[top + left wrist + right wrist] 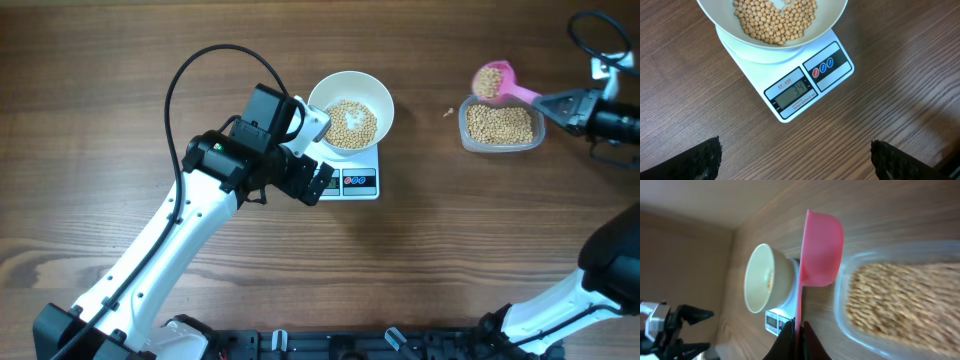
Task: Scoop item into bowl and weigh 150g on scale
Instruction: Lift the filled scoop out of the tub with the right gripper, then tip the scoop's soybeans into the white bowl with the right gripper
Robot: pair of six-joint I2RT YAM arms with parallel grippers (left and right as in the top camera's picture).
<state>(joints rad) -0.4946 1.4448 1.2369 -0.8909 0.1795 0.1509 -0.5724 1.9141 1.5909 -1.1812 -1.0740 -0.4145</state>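
While right gripper (552, 101) pinches the loaded scoop (491, 80) upper right, left gripper (795, 162) spread, next carry it to the bowl (343, 87).

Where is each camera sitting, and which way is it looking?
Overhead: above the table, facing straight down on the white bowl, scale and clear tub; both arms show.
Left wrist: on the left arm, looking down at the scale and the beans in the bowl; the open left end effector shows its fingertips in the bottom corners.
Right wrist: on the right arm, looking along the table past the pink scoop to the bowl; the right end effector shows, shut on its handle.
Shared: all see bowl and scale.
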